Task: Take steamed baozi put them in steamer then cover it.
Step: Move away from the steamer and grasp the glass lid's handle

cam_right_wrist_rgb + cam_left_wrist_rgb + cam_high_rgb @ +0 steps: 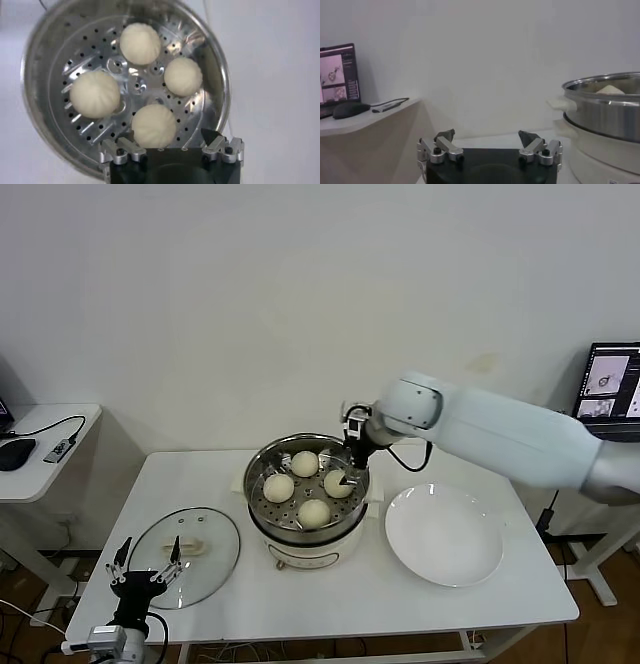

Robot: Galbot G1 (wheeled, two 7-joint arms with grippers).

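Note:
Several cream-white baozi (314, 512) lie on the perforated tray of the steel steamer (255, 469) at the table's middle. My right gripper (352, 469) hangs open over the steamer's right side, holding nothing. In the right wrist view the right gripper (167, 133) stands just above one baozi (153, 125), inside the steamer (50, 50). The glass cover (205, 534) lies flat on the table to the steamer's left. At the table's near-left corner my left gripper (148, 552) is open at the cover's near edge. The left gripper (487, 133) faces the back wall, with the steamer (605, 110) off to its right.
An empty white plate (445, 534) lies right of the steamer. A low side table (40, 459) with a mouse (15, 452) stands at far left. A laptop screen (610, 379) shows at far right.

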